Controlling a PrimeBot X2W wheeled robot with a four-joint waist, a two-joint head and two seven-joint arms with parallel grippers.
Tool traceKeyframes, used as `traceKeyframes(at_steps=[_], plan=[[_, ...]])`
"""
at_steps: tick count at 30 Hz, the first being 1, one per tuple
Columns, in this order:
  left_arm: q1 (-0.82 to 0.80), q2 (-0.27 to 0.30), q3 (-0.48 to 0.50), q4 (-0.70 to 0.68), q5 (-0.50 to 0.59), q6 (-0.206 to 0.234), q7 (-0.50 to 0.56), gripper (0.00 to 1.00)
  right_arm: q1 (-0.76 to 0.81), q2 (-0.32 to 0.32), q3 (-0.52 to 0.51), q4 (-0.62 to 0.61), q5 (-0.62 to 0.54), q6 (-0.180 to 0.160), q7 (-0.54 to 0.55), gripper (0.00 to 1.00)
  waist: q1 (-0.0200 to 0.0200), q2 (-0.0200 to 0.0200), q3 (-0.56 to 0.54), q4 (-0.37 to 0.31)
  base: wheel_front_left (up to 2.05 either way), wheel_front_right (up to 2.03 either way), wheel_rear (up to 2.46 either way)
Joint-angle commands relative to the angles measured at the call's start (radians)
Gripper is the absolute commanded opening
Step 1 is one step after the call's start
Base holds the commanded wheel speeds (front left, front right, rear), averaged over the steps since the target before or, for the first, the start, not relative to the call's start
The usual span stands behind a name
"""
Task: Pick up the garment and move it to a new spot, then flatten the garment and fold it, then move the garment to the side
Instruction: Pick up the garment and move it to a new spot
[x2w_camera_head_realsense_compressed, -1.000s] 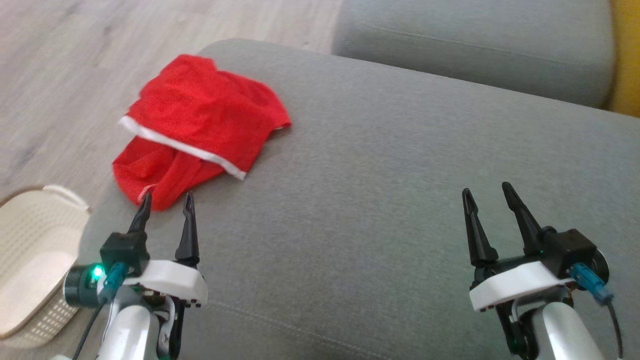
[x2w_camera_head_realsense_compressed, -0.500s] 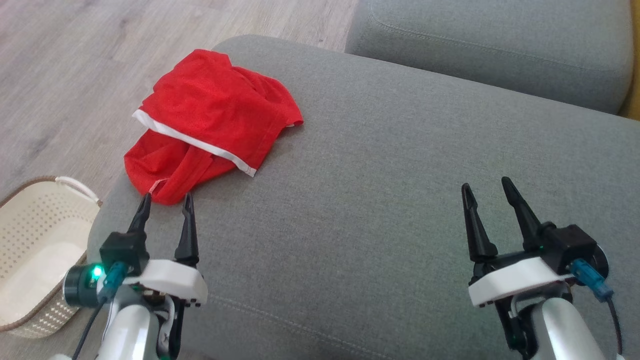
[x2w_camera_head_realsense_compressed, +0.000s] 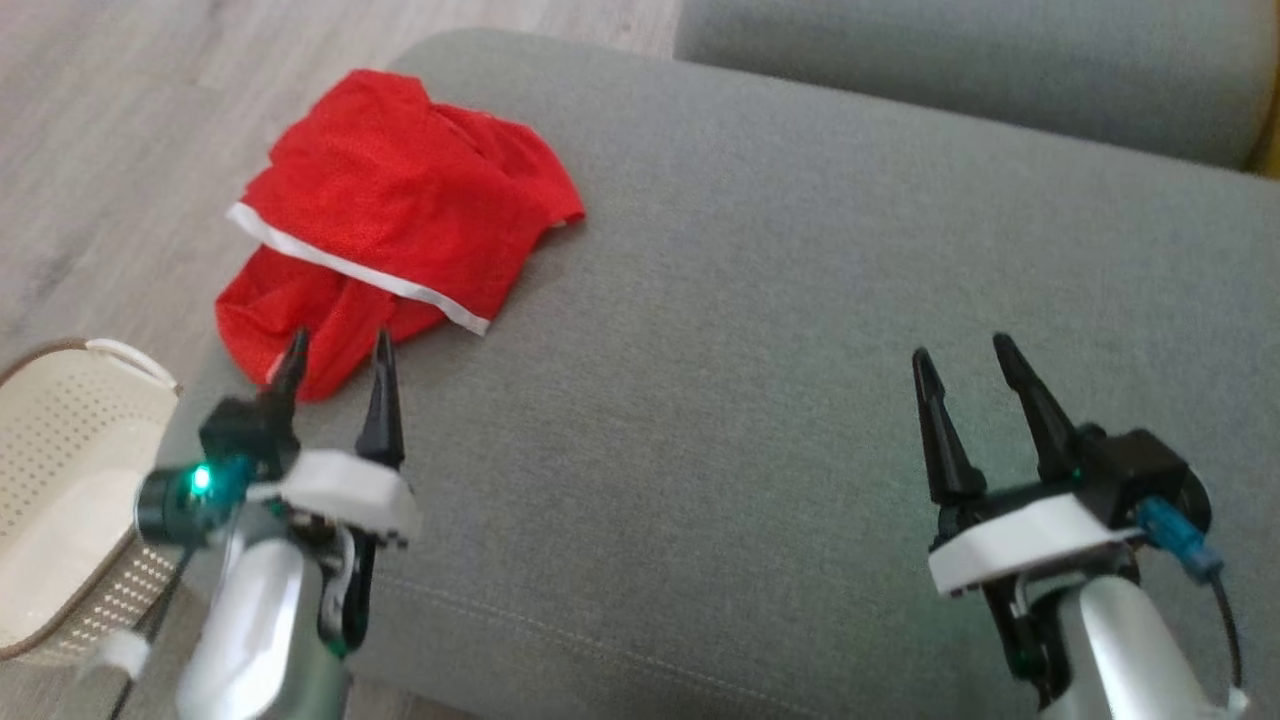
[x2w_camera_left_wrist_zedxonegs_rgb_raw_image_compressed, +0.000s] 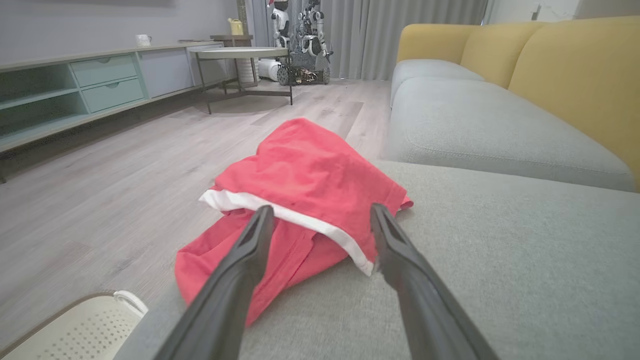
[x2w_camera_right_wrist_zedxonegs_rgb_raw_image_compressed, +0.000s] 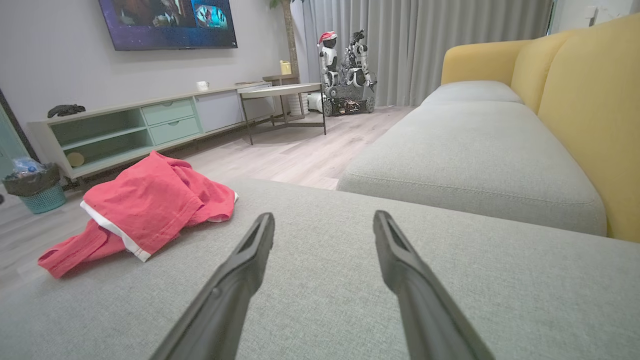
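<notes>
My left gripper, fingers released, is at the near edge of the garment; the right gripper, released too, is above the sofa.

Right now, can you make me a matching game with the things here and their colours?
Things:
1. garment
2. basket
3. sofa seat
4. sofa back

Colours:
A. grey
B. yellow
C. red with a white band
D. cream

Pairs: 1-C, 2-D, 3-A, 4-B
</notes>
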Motion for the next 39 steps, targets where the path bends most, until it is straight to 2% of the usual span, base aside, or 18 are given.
traceKeyframes(at_steps=[1,8,17,18,26,29,33,39], plan=[[-0.080,0.010,0.036,-0.020,-0.005,-0.005,-0.003,1.00,-0.064,-0.002,0.024,-0.043,-0.009,-0.001,0.002,1.00,0.0000,0.0000,0.036,-0.028,0.00,0.00,0.00],[-0.243,0.030,0.056,0.132,-0.044,-0.036,0.027,1.00,-0.116,-0.017,0.044,-0.066,-0.012,-0.001,0.018,1.00,0.0000,0.0000,0.144,-0.111,0.00,0.00,0.00],[-0.461,0.094,0.063,0.396,-0.071,-0.091,0.122,1.00,-0.169,-0.035,0.035,-0.083,-0.010,-0.001,0.025,1.00,0.0000,0.0000,0.247,-0.173,0.00,0.00,0.00],[-0.507,0.110,0.056,0.458,-0.066,-0.098,0.144,1.00,-0.179,-0.035,0.036,-0.086,-0.010,-0.001,0.026,1.00,0.0000,0.0000,0.265,-0.181,0.00,0.00,0.00],[-0.629,0.142,0.042,0.657,-0.061,-0.102,0.219,0.98,-0.205,-0.035,0.047,-0.080,-0.002,-0.001,0.022,1.00,0.0000,0.0000,0.303,-0.203,0.00,0.00,0.00],[-0.660,0.147,0.035,0.713,-0.063,-0.109,0.228,0.00,-0.208,-0.034,0.047,-0.072,0.002,-0.001,0.018,1.00,0.0000,0.0000,0.307,-0.207,0.00,0.00,0.00],[-0.688,0.149,0.027,0.738,-0.058,-0.098,0.175,0.00,-0.209,-0.034,0.040,-0.062,0.005,-0.001,0.013,1.00,0.0000,0.0000,0.303,-0.201,0.00,0.00,0.00],[-0.699,0.141,0.046,0.718,-0.079,-0.068,0.035,0.00,-0.196,-0.032,0.025,-0.049,0.008,-0.001,0.012,1.00,0.0000,0.0000,0.267,-0.179,0.00,0.00,0.00]])
